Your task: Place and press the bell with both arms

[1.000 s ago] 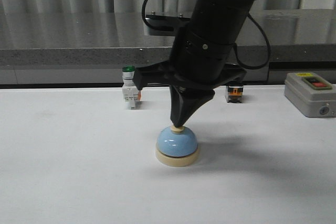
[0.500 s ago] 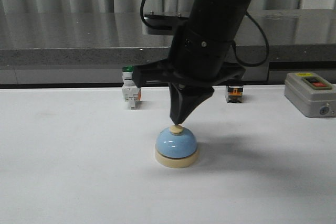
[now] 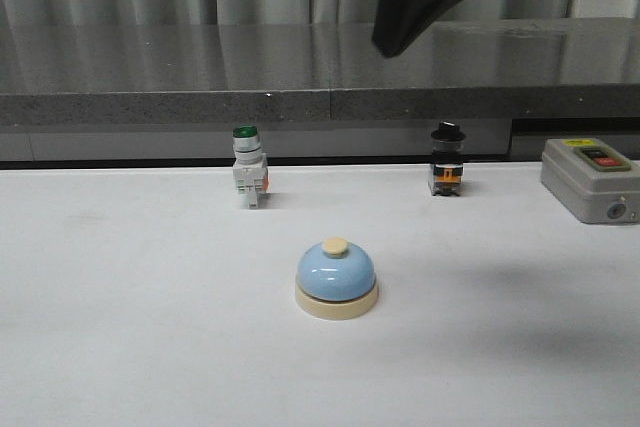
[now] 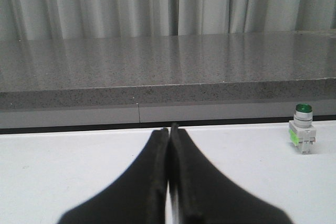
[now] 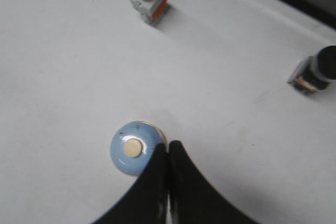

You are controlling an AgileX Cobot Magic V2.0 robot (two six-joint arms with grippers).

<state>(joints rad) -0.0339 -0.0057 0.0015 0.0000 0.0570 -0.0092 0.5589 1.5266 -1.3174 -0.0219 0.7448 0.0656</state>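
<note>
High above the bell [image 3: 337, 278] — right tool [image 3: 385, 47], tips together, well apart.

Both grippers are matte black all over. The right gripper [image 5: 168, 148] shows two smooth fingers [image 5: 185, 182] that broaden from slim tips into wide curved bases, and the left gripper [image 4: 169, 129] has that same flared shape, no markings visible.

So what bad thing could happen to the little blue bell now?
The bell sits loose on the white table, so a push landing off its knob might slide it. The right gripper, shut and high above, could swing toward the black-capped switch or grey button box nearby.
</note>
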